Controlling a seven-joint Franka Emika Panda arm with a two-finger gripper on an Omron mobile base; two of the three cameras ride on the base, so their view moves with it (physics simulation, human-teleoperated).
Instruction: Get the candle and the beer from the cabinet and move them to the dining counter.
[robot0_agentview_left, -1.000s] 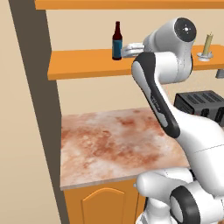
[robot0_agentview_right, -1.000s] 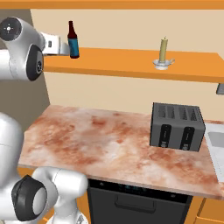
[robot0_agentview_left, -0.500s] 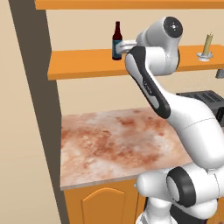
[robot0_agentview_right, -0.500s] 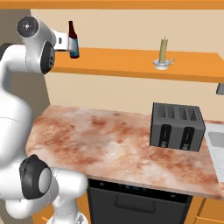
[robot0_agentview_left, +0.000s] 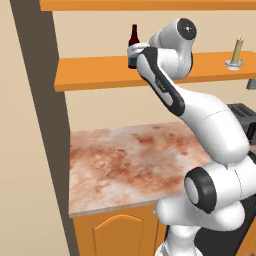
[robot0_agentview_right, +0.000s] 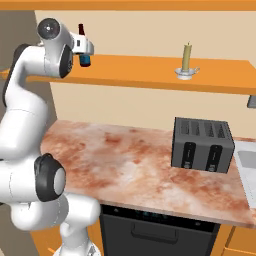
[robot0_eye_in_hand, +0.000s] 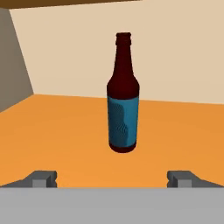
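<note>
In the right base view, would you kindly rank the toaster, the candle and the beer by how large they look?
1. toaster, clearly largest.
2. and 3. candle and beer: unsure, since the arm hides most of the beer, leaving its cap and blue label showing.

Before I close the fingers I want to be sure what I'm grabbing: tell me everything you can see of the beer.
The beer is a small dark brown bottle that looks like glass, with a narrow neck, a lip at the top and a blue wavy-patterned label around its body. It stands upright on the orange shelf of the cabinet, near the shelf's left end, far left of the candle. Nothing touches it but the shelf. The open gripper faces it, fingertips short of the bottle on either side.
</note>
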